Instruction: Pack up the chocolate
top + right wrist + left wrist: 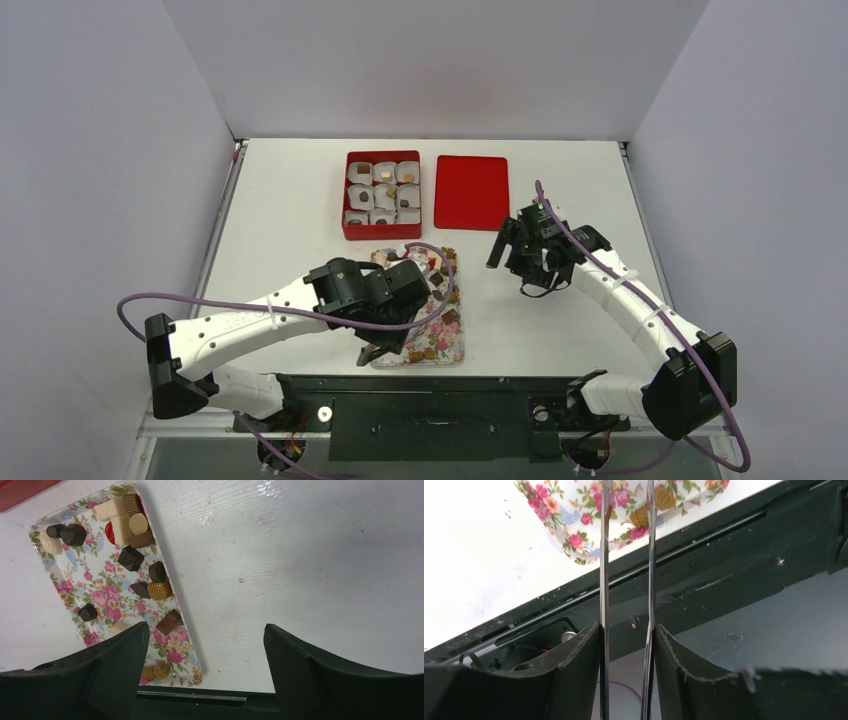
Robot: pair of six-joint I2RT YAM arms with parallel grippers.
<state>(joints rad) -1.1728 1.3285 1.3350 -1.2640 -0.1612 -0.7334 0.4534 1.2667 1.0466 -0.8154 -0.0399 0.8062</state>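
The chocolate pieces (pixel 448 318), dark brown, tan and cream, lie scattered on a floral tray (pixel 440 345) near the table's front. The right wrist view shows them well (pixel 131 558) on the tray (pixel 100 597). A few pieces sit in white paper cups in the red box (pixel 381 195). My left gripper (pixel 372 352) hangs over the tray's near left corner, shut on thin metal tweezers (pixel 604 580). The tweezer blades stand apart; their tips run out of view. My right gripper (pixel 510 255) is open and empty above bare table right of the tray.
The red lid (pixel 471 192) lies flat to the right of the box. The black base rail (pixel 704 565) runs along the table's near edge just in front of the tray's corner (pixel 574 540). White walls close in the table's back and sides.
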